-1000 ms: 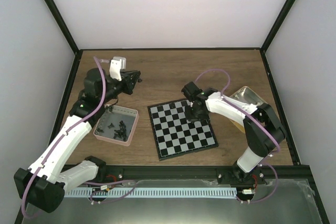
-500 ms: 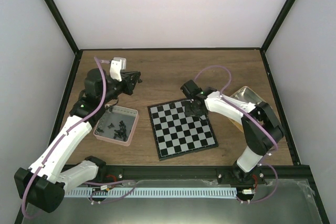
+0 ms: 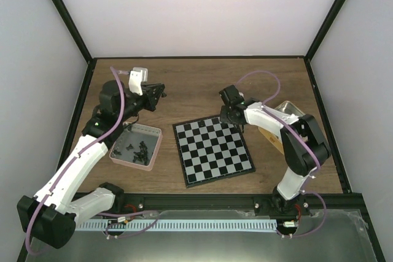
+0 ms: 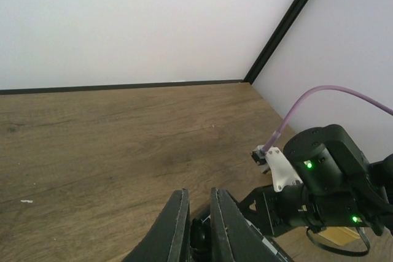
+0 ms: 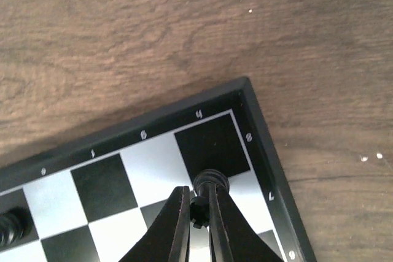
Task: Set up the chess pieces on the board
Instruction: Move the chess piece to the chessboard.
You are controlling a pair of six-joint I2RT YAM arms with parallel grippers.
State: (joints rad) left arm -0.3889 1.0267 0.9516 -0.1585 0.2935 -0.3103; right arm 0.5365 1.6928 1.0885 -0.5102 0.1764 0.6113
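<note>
Your right gripper (image 5: 197, 198) is clamped on a black piece (image 5: 210, 181), poised by the board (image 5: 212, 145) corner, evidently for placing; your left gripper (image 4: 198, 199) is closed above the table (image 4: 92, 139), contents indiscernible.

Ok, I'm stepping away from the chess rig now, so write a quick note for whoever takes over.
Right gripper: shut on a black piece over the far right corner of the board.
Left gripper: shut above the table beyond the tray; something dark between its fingers, unclear what.
Done: at least one other black piece stands on the board.
Left: place the held one, then the black pieces in the tray. No white pieces in view.
</note>
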